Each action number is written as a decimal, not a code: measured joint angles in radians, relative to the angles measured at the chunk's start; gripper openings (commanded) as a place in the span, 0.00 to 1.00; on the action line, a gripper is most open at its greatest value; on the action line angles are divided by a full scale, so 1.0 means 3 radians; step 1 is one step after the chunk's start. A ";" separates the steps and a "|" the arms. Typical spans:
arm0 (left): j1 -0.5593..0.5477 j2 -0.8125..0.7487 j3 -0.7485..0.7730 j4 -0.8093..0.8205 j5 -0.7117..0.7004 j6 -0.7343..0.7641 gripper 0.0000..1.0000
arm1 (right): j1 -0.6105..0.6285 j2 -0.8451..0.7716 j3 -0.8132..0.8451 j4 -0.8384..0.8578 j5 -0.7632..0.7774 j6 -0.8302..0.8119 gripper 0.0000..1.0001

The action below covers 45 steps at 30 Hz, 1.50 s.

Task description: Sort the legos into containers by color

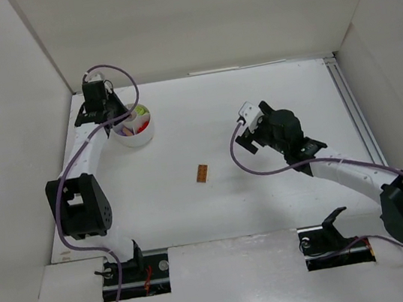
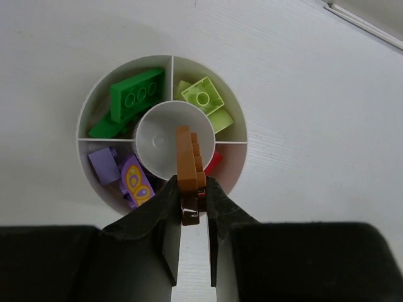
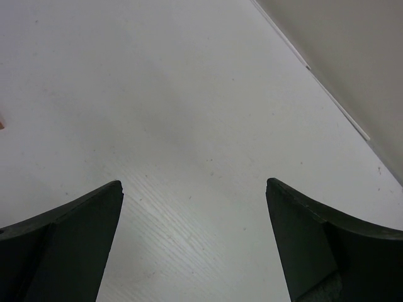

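Above the far-left corner of the counter (image 1: 196,114), top view: the left tool (image 1: 121,117) hangs over the white dish (image 1: 141,137). A loose orange brick (image 1: 202,173) lies mid-counter, well apart from both arms. The right tool (image 1: 246,135) hovers to its right.

Left wrist view: jaws narrow, clamped on a held orange brick (image 2: 187,157), which stands over the dish's empty centre well (image 2: 154,135). Green bricks (image 2: 137,94), yellow-green bricks (image 2: 203,99), lilac pieces (image 2: 104,165) and a red brick (image 2: 214,161) occupy separate wedges. Judged step: depositing orange. The next move calls for opening squarely over the well, clear of the red wedge.

Right wrist view: fingers spread wide, gripping nothing. The loose orange brick shows, at most, as a sliver at the left edge. It looks to be the one piece not yet sorted.
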<state>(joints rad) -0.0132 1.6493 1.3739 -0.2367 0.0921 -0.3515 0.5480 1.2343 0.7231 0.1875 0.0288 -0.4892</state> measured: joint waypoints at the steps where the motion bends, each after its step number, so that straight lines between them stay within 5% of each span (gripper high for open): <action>1: 0.0000 0.0020 0.0020 -0.0003 -0.0020 0.0005 0.00 | -0.0001 0.0020 0.0000 -0.0003 -0.0015 0.0001 1.00; 4: 0.0001 0.0121 0.0118 -0.0045 -0.0057 0.0010 0.00 | -0.0006 0.0069 0.0004 -0.0006 -0.0084 0.0000 1.00; 6: 0.0001 0.0196 0.0177 -0.0055 -0.0067 0.0018 0.18 | -0.0011 0.0086 0.0005 -0.0006 -0.0123 0.0001 1.00; 14: 0.0001 0.0320 0.0225 -0.0145 -0.0066 0.0060 0.59 | 0.0179 0.0392 0.0156 -0.0116 -0.0055 0.0028 1.00; 15: 0.0001 0.0317 0.0225 -0.0142 -0.0061 0.0064 0.74 | 0.0262 0.0476 0.0211 -0.0151 -0.0015 0.0056 1.00; 18: 0.0001 0.0275 0.0189 -0.0125 -0.0025 0.0067 0.81 | 0.0563 0.0744 0.0389 -0.0205 0.0051 0.0151 1.00; 25: 0.0001 -0.0338 -0.0251 -0.0052 0.0098 0.0066 0.85 | 0.1101 0.1273 0.0835 -0.0387 0.0306 0.0542 1.00; 29: -0.0041 -0.0877 -0.0534 0.0022 0.0142 0.0022 1.00 | 0.1334 0.1666 0.1239 -0.0464 0.0659 0.0772 1.00; 35: -0.0175 -0.1601 -0.0978 0.0100 0.0140 -0.0125 1.00 | 0.1506 0.2274 0.1687 -0.0557 0.1044 0.1050 1.00; 40: -0.0184 -0.1722 -0.1063 0.0108 0.0145 -0.0220 1.00 | 0.1492 0.2458 0.1734 -0.0755 0.1283 0.1198 1.00; 45: -0.0184 -0.1715 -0.1066 0.0120 0.0160 -0.0281 1.00 | 0.1492 0.2401 0.1658 -0.0870 0.1413 0.1286 0.86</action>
<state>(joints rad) -0.0685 1.1347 1.0542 -0.2008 0.1402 -0.4358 0.9955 1.9545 1.2205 -0.0734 0.4526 -0.1036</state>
